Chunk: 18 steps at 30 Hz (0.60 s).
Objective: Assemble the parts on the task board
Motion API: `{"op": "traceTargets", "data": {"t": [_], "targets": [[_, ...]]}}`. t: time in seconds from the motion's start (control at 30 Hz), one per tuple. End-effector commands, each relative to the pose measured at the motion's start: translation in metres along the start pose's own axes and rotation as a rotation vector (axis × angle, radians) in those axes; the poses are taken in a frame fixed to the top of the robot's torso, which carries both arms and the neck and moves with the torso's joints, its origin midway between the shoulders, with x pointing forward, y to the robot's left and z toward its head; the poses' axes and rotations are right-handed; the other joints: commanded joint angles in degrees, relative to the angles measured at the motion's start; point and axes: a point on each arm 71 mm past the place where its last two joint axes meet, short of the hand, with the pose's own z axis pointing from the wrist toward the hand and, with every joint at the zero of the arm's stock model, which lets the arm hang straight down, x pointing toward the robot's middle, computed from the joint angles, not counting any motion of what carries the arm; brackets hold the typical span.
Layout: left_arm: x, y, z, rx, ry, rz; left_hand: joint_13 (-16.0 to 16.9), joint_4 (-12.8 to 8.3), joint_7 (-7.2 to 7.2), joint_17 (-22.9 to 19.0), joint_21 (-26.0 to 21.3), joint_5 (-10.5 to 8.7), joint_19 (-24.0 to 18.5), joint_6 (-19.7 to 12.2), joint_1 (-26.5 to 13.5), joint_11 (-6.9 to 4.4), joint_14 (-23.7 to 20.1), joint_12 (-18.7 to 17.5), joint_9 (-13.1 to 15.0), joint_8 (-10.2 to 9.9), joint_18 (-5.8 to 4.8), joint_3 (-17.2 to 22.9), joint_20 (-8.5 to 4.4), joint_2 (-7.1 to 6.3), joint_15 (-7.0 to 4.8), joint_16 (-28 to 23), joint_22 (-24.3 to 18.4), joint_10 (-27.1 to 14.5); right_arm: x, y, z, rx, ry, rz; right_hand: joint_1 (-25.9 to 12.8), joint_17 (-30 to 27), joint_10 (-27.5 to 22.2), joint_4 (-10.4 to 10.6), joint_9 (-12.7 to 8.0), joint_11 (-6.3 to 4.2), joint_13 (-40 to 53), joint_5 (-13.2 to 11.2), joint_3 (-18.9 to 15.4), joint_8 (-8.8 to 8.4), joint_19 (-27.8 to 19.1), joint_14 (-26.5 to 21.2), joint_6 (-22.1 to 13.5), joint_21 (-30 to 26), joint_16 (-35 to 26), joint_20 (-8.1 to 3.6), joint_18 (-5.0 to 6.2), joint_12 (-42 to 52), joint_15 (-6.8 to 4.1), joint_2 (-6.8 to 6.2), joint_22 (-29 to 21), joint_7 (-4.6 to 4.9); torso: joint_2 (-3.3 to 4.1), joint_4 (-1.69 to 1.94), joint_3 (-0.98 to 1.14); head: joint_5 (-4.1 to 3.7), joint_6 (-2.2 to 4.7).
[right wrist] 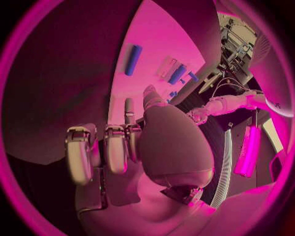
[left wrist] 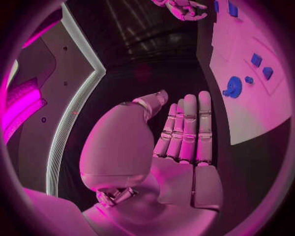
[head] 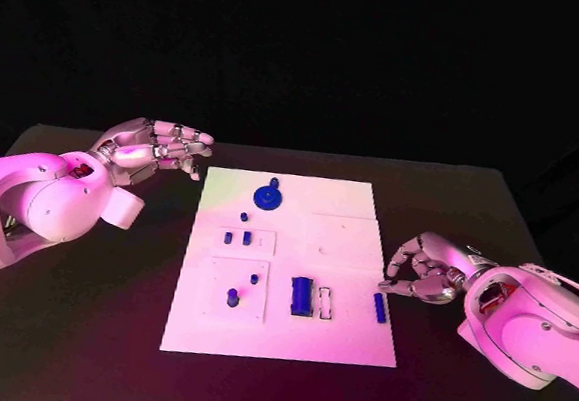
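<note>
The white task board (head: 343,238) lies in the middle of the black table. A round blue part (head: 270,197) sits at its far end, with small blue parts (head: 240,238) just nearer. A blue block (head: 301,295) stands in a slot near the front, and a blue bar (head: 379,307) lies by the board's right edge. My left hand (head: 158,150) hovers off the board's far left corner, fingers straight, holding nothing (left wrist: 184,142). My right hand (head: 425,267) sits at the board's right edge just beyond the bar, fingers curled in with nothing in them (right wrist: 123,147).
Bare black table (head: 82,333) surrounds the board on both sides and in front. A black curtain stands behind the table's far edge. The left wrist view shows the round part (left wrist: 233,86); the right wrist view shows the bar (right wrist: 132,59).
</note>
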Motion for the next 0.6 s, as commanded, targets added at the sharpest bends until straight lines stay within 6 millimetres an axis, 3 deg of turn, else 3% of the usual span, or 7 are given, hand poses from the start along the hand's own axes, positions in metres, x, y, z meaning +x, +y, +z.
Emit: {"op": "traceTargets", "data": {"t": [0.03,0.6], "targets": [[0.002,-0.001,0.001,0.013,0.008,-0.009,-0.1,0.3,0.04,0.0,-0.4,-0.07,0.3,-0.3,0.0,0.07,-0.1,0.3,-0.1,0.2,0.79,-0.2,0.03,0.41,0.23,-0.3,-0.1,-0.5,0.005,-0.003,-0.002,0.015,0.020,-0.069,-0.5,10.6,4.0,0.2,-0.1,0.35,12.4,0.2,-0.1,-0.23,6.0,5.2,0.5,0.3,-0.3,0.28,-0.38,-0.3,0.37,-0.35,15.1,0.00,-0.01,0.08,-0.02,-0.24,-0.12],[0.000,-0.001,-0.001,0.011,0.005,-0.008,-0.1,0.3,0.04,0.0,-0.4,-0.07,0.3,-0.3,0.0,0.07,-0.1,0.3,-0.1,0.2,0.79,-0.2,0.03,0.41,0.23,-0.3,-0.1,-0.5,0.030,-0.007,-0.001,0.038,0.060,-0.101,-1.9,10.6,4.0,0.3,-0.1,0.17,12.4,0.4,-0.2,-0.15,6.0,5.2,1.4,0.3,-0.3,0.31,-0.38,-0.2,0.26,-0.37,15.1,-0.23,0.05,0.14,-0.02,-0.15,-0.35]]}}
